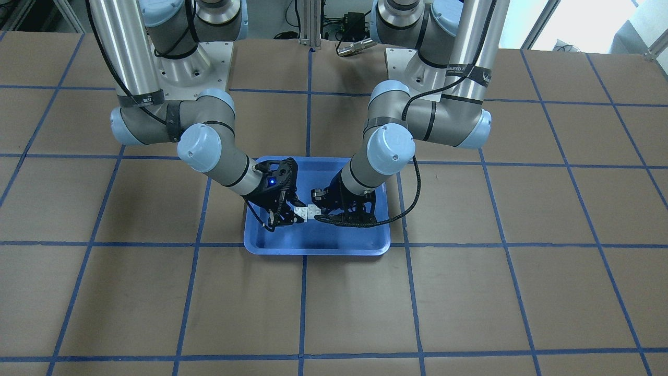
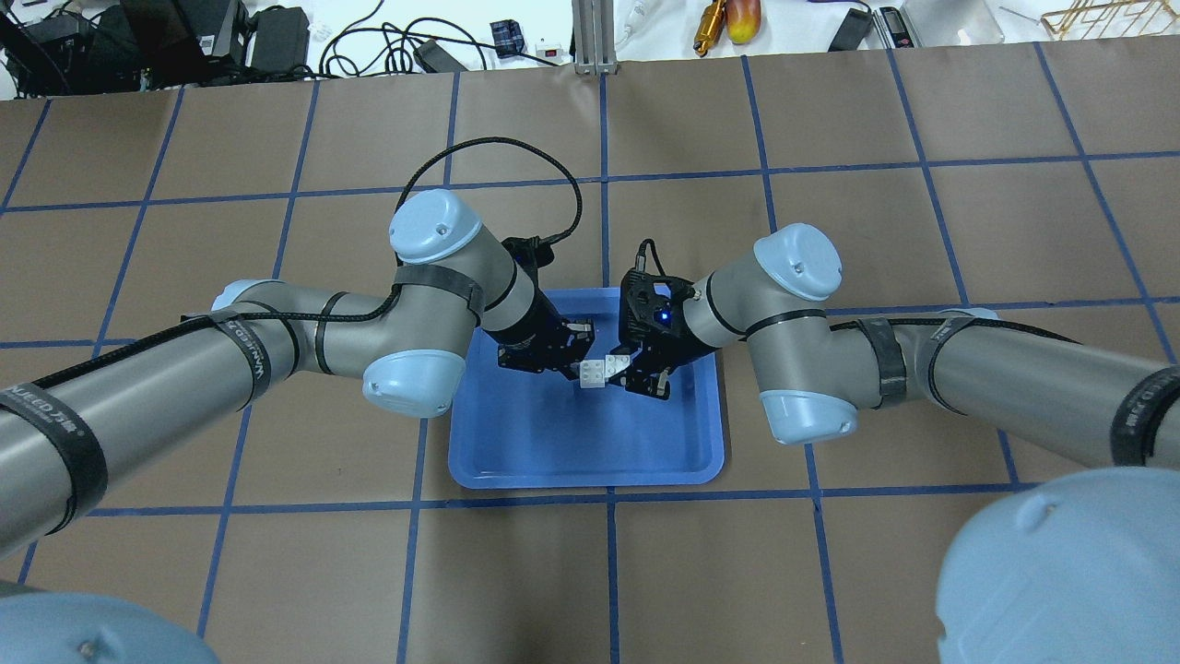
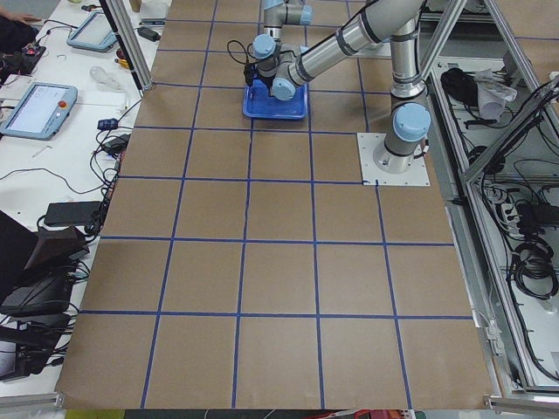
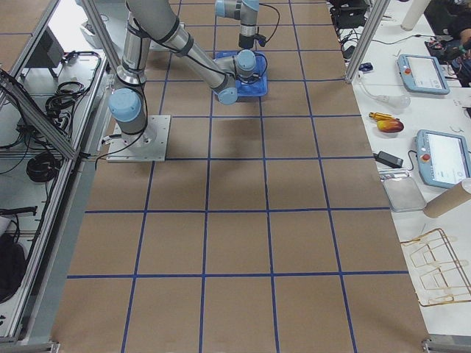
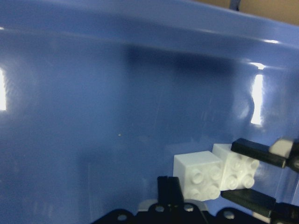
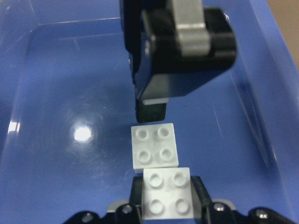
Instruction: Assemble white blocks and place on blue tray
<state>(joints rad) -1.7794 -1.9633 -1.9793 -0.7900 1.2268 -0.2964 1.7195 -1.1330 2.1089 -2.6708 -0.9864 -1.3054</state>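
Note:
Two white blocks lie edge to edge, studs up, low over the blue tray (image 1: 319, 236). My left gripper (image 2: 576, 369) is shut beside one white block (image 2: 595, 373); only one of its fingers (image 5: 170, 190) shows against that block (image 5: 198, 180). My right gripper (image 2: 631, 369) is shut on the other white block (image 2: 617, 362), which sits between its two fingers in the right wrist view (image 6: 166, 193). The block beside my left gripper (image 6: 155, 145) touches it along one edge, slightly offset. In the front view the blocks (image 1: 307, 211) sit between the two grippers.
The tray (image 2: 553, 461) lies in the middle of the brown table with blue grid lines. Both arms lean in over it from either side. Cables and tools lie beyond the far table edge (image 2: 415, 51). Operator benches with tablets (image 4: 423, 73) stand past the table.

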